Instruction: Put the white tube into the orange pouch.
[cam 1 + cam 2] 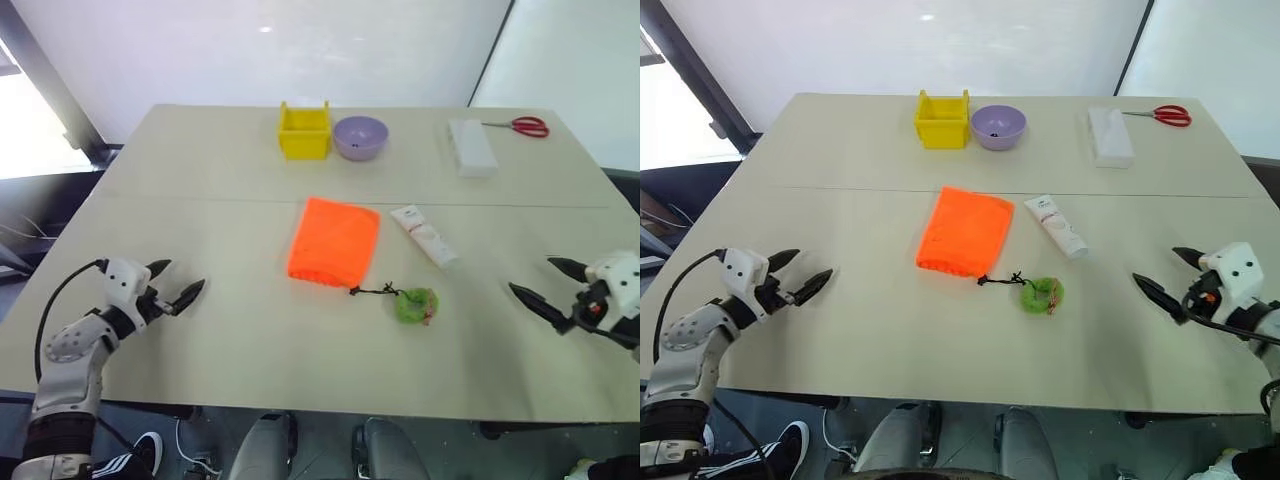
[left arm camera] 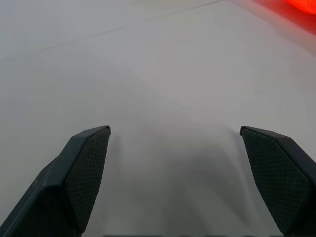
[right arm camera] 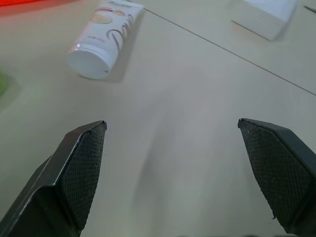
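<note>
Beige table (image 1: 200, 330) against white wall (image 1: 250, 50); left pincer (image 1: 178, 285), right pincer (image 1: 545, 283) spread wide, empty.

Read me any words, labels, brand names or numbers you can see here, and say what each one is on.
No text is readable.
Small white squeeze tube: curved red and tan print, lettering too blurred to read.
Long white rectangular box: no visible lettering.
Bright orange flat fabric pouch: none.
</note>
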Motion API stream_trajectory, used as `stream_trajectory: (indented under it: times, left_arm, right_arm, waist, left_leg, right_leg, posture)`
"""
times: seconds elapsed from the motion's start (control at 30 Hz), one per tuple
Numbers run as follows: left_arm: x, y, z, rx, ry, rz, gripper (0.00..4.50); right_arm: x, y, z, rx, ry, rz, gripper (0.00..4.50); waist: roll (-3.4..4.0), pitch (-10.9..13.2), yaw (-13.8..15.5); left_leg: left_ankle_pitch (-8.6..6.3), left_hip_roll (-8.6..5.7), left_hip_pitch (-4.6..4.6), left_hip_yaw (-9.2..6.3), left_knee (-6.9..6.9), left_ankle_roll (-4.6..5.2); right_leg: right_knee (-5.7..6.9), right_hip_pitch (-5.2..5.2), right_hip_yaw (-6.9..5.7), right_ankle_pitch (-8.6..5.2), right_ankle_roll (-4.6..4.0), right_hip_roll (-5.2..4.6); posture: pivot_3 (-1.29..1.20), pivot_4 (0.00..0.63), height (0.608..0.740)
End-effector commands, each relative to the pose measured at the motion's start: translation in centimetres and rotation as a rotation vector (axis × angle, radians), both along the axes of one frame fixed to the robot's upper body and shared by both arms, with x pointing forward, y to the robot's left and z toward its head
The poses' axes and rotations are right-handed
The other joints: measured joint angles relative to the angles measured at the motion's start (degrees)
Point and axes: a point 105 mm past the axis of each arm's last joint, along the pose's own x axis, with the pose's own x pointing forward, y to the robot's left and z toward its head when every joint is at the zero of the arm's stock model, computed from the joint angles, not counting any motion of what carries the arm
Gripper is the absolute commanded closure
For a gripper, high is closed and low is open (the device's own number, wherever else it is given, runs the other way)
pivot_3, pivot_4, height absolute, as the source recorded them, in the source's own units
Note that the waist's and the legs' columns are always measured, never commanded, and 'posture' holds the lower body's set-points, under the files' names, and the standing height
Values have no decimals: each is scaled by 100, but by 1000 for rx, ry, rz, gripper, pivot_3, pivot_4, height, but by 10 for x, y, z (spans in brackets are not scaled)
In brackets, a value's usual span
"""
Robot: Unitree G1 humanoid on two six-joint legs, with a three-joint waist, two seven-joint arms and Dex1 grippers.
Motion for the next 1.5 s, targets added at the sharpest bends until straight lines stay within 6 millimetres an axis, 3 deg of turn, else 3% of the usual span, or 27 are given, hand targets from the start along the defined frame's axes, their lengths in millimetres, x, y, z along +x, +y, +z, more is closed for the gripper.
stream_trajectory:
  times: [0.03,0.23,0.83,1.03,1.1,1.23,1.37,1.5]
  left_arm:
    - [-1,5,10,25,-37,-1,0]
    - [2,5,22,78,-92,-9,0]
    - [2,0,33,50,-132,-37,0]
    - [-1,-12,34,88,-148,-121,0]
    - [2,-30,40,108,-166,-189,0]
    - [8,-109,62,228,-285,-475,0]
    - [18,-174,58,443,-439,-699,0]
    - [24,-191,56,534,-506,-782,0]
  right_arm:
    - [4,1,16,-15,-64,10,35]
    - [11,16,17,-16,-95,39,35]
    - [9,22,11,17,-77,83,35]
    - [4,25,8,40,-64,102,35]
    - [3,36,7,41,-51,147,35]
    - [1,91,18,86,-60,336,35]
    - [7,132,11,74,-92,426,35]
    - [3,148,16,84,-98,473,35]
  waist:
    - [0,0,-6]
    - [0,0,1]
    - [0,0,2]
    - [0,0,3]
    - [1,0,7]
    - [1,1,38]
    - [4,-3,-18]
    - [-1,1,-2]
  left_leg:
    - [0,0,0,3,-1,0]
    - [0,2,0,8,-7,0]
    - [0,2,-2,15,-6,0]
    - [0,2,-2,15,-5,0]
    - [0,2,-2,15,-5,0]
    - [0,2,-4,13,-1,0]
    - [0,0,-4,17,8,0]
    - [-1,-1,-8,53,-1,6]
  right_leg:
    - [0,-2,3,0,0,0]
    - [3,-10,7,1,2,2]
    - [2,-12,14,1,2,0]
    - [2,-12,14,1,1,-1]
    - [2,-12,14,1,1,-1]
    - [3,-10,14,1,1,-1]
    - [0,-3,17,5,5,1]
    - [4,-26,43,18,30,12]
  posture:
    - [0,150,740]
    - [0,150,740]
    - [0,150,740]
    - [0,150,740]
    - [0,150,740]
    - [0,150,740]
    - [0,150,740]
    - [0,150,740]
